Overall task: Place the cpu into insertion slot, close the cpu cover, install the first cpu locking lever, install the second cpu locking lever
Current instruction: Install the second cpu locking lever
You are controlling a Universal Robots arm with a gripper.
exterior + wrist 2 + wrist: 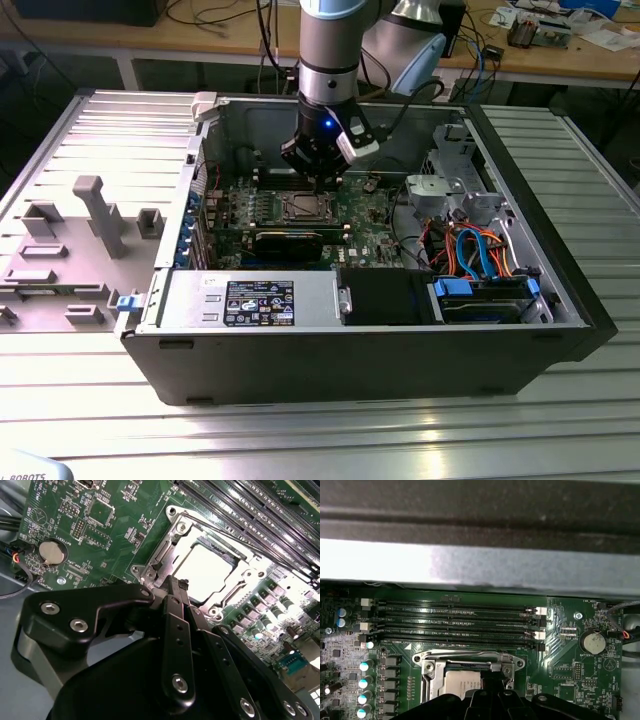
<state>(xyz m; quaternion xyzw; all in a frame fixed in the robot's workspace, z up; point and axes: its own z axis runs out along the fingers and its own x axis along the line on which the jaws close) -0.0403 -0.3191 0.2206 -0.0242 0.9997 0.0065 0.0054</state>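
Inside the open computer case [560, 300], the insertion slot [300, 208] sits in the green motherboard [365, 215]. The cpu [202, 572] [462, 682] lies flat in it, silvery top up. The cpu cover [165, 555] [427, 667] is down around the cpu, which shows through its window. A thin metal lever [240, 537] [465, 654] lies along the socket edge beside the memory slots. My gripper [322, 180] [176, 582] [492, 677] hangs just above the socket's edge, fingers shut together with nothing visible between them.
Long black memory slots [455, 620] run beside the socket. A black card [290, 240] lies on its other side, and a coin battery [51, 552] sits nearby. The power supply [250, 300], drive cage with blue and orange cables [480, 250] and a grey fixture [90, 215] surround the area.
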